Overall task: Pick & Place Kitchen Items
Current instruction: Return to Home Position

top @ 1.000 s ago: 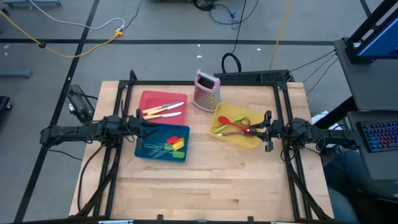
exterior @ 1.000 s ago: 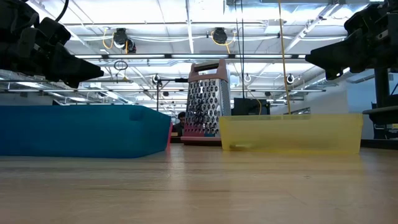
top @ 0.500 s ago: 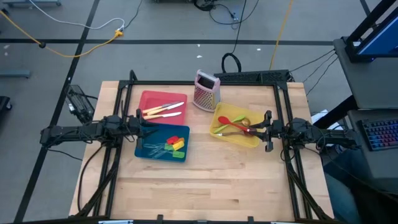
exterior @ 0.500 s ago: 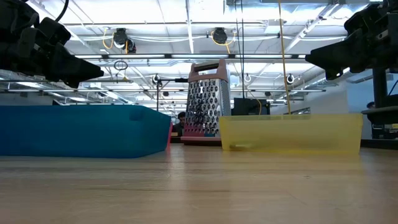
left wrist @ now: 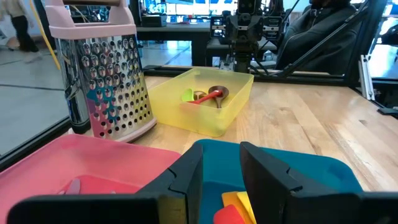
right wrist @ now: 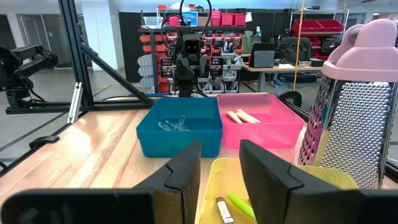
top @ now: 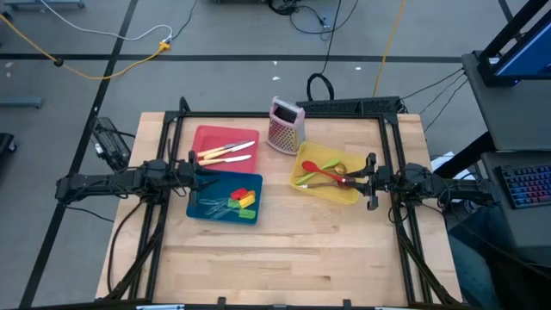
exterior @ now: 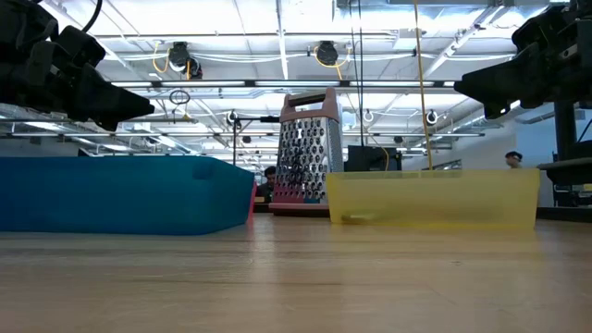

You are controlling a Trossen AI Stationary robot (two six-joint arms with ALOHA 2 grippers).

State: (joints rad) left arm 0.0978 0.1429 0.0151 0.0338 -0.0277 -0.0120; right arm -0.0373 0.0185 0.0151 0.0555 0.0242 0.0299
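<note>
High view: both arms reach in level from opposite sides of the counter [top: 284, 258], posed exactly as they were a second ago. The left tool [top: 200, 171] hangs with its fingers released and nothing between them, its tips over the seam where the blue bin [top: 203, 210] meets the pink bin [top: 215, 134]. Just ahead of it and below, the spatulas [top: 243, 201], yellow, green, orange and red, lie heaped in the blue bin. Off to one side of its tips, the cream-handled knives [top: 225, 153] lie in the pink bin. The right tool [top: 367, 181], likewise released and empty, faces the left tool across the counter, its tips at the near rim of the yellow bin [top: 303, 153]. Just ahead of those tips the spoons [top: 321, 171], a green and a red one plainest among them, rest inside the yellow bin. A grater [top: 285, 126] stands upright beyond both tools, just beside the pink and yellow bins. Bins, utensils and grater lie unchanged from the earlier frames. The one difference shows in the low view: a person [exterior: 513, 158] far off in the room, seen just above the yellow bin's rim, has moved across the background since half a second ago.
</note>
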